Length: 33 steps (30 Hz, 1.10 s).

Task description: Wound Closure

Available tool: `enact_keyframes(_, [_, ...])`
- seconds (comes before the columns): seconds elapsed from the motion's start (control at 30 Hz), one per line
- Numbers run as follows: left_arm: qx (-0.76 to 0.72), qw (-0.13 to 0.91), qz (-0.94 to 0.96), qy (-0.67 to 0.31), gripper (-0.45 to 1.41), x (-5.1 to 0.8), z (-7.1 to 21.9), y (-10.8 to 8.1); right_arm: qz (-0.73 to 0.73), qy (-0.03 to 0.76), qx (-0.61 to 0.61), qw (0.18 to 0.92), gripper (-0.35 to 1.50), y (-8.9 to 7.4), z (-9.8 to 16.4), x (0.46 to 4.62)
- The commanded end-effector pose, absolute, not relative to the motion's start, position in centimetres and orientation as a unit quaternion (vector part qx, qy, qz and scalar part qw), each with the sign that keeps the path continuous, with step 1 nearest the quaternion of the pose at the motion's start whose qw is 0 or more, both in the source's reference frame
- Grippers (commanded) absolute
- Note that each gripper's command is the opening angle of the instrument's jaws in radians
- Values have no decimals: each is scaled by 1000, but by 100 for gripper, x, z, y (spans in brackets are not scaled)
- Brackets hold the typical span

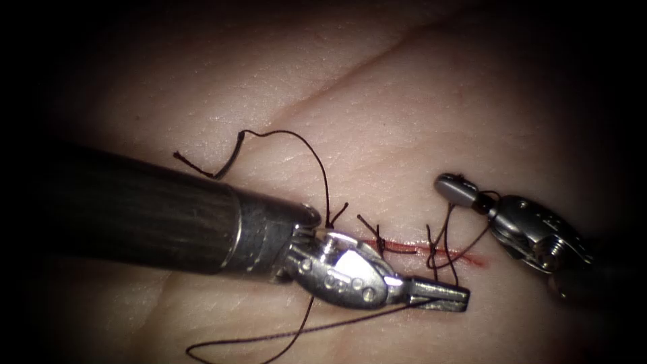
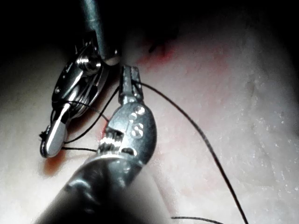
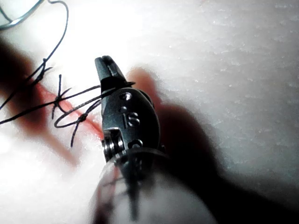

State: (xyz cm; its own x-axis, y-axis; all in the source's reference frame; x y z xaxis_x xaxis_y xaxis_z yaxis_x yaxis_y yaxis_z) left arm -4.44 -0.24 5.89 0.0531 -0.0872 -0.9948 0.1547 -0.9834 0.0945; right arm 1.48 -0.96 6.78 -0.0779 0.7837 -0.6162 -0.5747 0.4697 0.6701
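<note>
1. Steel jaws of your left tool (image 1: 438, 294) are pressed together on the thread (image 1: 317, 152), lying flat just below the cut (image 1: 421, 251) in the endoscope view; the strand leaves the jaw base and trails back leftward below the shaft across the tissue (image 1: 377, 101).
2. Your right tool (image 1: 457, 188) sits above and to the right of the left tool's tip, just off the right end of the cut. Its jaws look closed, with thread wrapped at their base, though you cannot be sure from these views that they pinch it.
3. The needle (image 1: 229, 160) lies free on the tissue above your left tool's shaft, well apart from both tips, held by neither and not in the tissue.
4. Between the two tips, knotted stitches (image 1: 381, 241) with short upright ends cross the cut, and red fluid (image 1: 404, 247) lines it.
</note>
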Motion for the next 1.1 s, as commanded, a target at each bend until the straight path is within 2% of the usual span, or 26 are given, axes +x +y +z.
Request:
enact_keyframes(0.03, [719, 85, -689, 26, -45, -448, 594, -23, 496, 536, 94, 677, -35, -104, 681, 152])
enact_keyframes(0.53, [680, 11, -732, 31, -45, -371, 630, 105, 434, 556, 56, 706, -35, -118, 656, 150])
enact_keyframes(1.0, [658, -32, -752, 26, -45, -352, 712, 222, 406, 573, 43, 711, -35, -145, 646, 153])
enact_keyframes(1.1, [647, -66, -760, 16, -45, -332, 730, 270, 398, 574, 45, 714, -35, -160, 647, 154])
